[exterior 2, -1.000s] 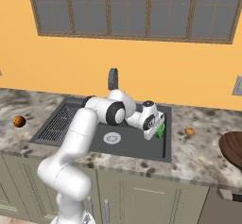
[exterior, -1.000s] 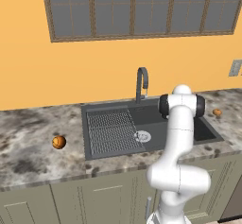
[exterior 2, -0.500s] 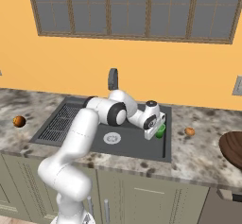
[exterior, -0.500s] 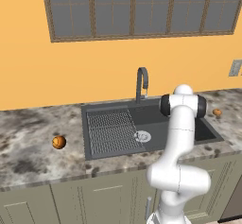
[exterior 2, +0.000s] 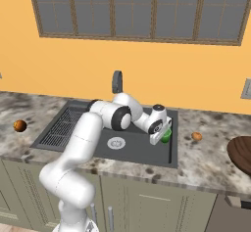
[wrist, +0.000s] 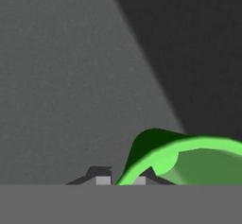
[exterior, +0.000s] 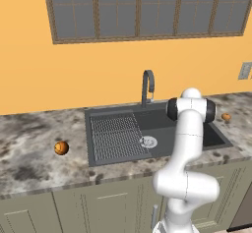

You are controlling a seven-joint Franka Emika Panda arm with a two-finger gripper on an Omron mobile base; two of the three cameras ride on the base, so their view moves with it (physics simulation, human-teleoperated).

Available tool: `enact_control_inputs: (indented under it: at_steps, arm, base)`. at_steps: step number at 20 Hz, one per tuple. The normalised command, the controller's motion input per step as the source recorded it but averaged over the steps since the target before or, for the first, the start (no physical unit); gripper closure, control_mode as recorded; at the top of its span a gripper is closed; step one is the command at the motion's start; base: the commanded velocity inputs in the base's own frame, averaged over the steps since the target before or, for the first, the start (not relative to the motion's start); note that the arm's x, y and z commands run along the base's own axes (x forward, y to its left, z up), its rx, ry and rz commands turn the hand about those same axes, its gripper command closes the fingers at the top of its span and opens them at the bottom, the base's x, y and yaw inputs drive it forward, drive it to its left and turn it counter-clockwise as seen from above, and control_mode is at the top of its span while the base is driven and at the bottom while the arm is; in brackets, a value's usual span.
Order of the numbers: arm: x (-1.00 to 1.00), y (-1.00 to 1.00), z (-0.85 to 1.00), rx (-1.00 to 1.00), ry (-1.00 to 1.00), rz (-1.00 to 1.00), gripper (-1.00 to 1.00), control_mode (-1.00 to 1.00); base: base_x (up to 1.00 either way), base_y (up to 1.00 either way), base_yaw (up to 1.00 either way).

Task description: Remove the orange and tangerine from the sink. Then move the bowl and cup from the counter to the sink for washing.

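Observation:
The small green cup (exterior 2: 167,135) is down inside the dark grey sink (exterior 2: 132,150), at its right end. My gripper (exterior 2: 161,137) is shut on the cup's rim. In the hand view the green rim (wrist: 189,159) curves down between my two fingertips (wrist: 101,178), with the basin floor behind it. The brown bowl (exterior 2: 241,152) sits on the counter at the far right. A round orange fruit (exterior: 61,148) lies on the counter left of the sink. A smaller orange fruit (exterior: 226,117) lies on the counter to its right. I cannot tell which one is the tangerine.
A curved dark faucet (exterior: 147,84) stands behind the basin's middle. The ribbed draining grid (exterior: 115,136) fills the sink's left half, with the round silver drain (exterior: 148,141) beside it. My arm reaches over the basin from the front. A wall with a window rises behind the counter.

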Motion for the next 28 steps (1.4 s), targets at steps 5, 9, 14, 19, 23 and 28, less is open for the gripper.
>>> enact_control_inputs:
  at_steps: [5,9,14,19,23,28]
  arm:
    - [-0.08,0.25,-0.24,0.01,0.00,0.00,1.00,-1.00]
    - [-0.16,0.23,-0.23,0.00,0.00,0.00,1.00,-1.00]
    - [-0.14,0.25,-0.24,0.00,0.00,0.00,1.00,-1.00]
    - [0.00,0.13,-0.04,0.00,0.00,0.00,1.00,-1.00]
    - [0.00,0.07,0.00,0.00,0.00,0.00,1.00,-1.00]
    - [0.04,0.06,-0.19,0.00,0.00,0.00,1.00,-1.00]
  base:
    - [0.00,0.00,0.00]
    - [0.00,0.00,0.00]
    - [0.00,0.00,0.00]
    - [0.00,0.00,0.00]
    - [0.00,0.00,0.00]
    - [0.00,0.00,0.00]
